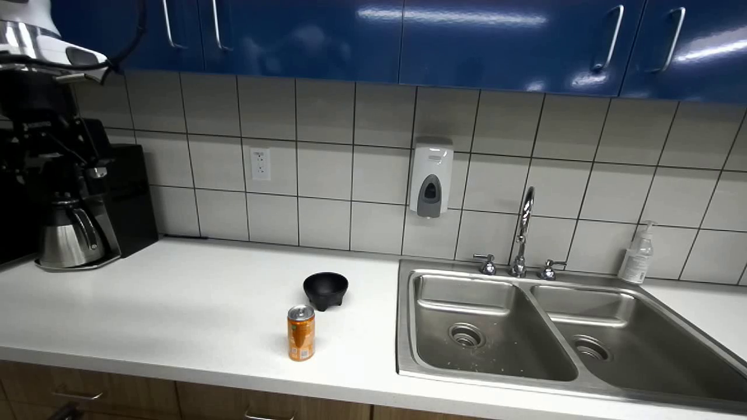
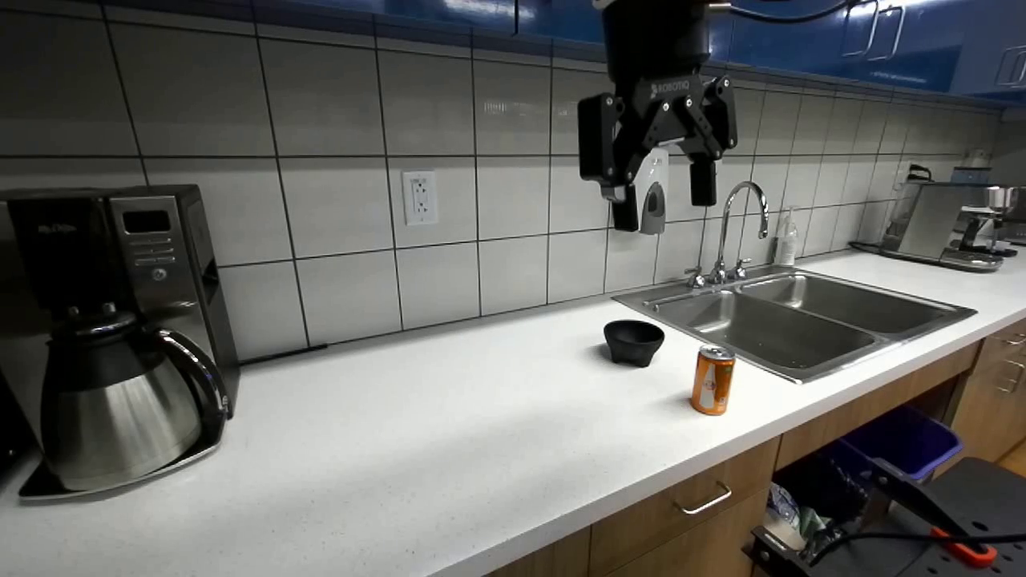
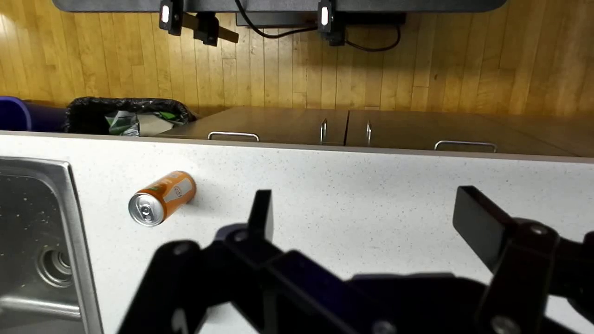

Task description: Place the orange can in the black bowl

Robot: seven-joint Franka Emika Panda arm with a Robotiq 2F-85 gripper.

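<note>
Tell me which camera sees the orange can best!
The wrist view: the orange can looks biggest there, with its silvery top and orange side both plain. Both exterior views show it smaller, standing upright on the counter near the black bowl.

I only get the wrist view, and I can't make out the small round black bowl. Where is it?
Observer: In both exterior views, the small round black bowl stands nearer the pale tiled wall than the upright orange metal can.
Operator: Does it touch the can?
Observer: No, a patch of white countertop shows between them in an exterior view.
Operator: And am I down low?
Observer: No, in an exterior view the black two-fingered gripper hangs well above the countertop.
</note>
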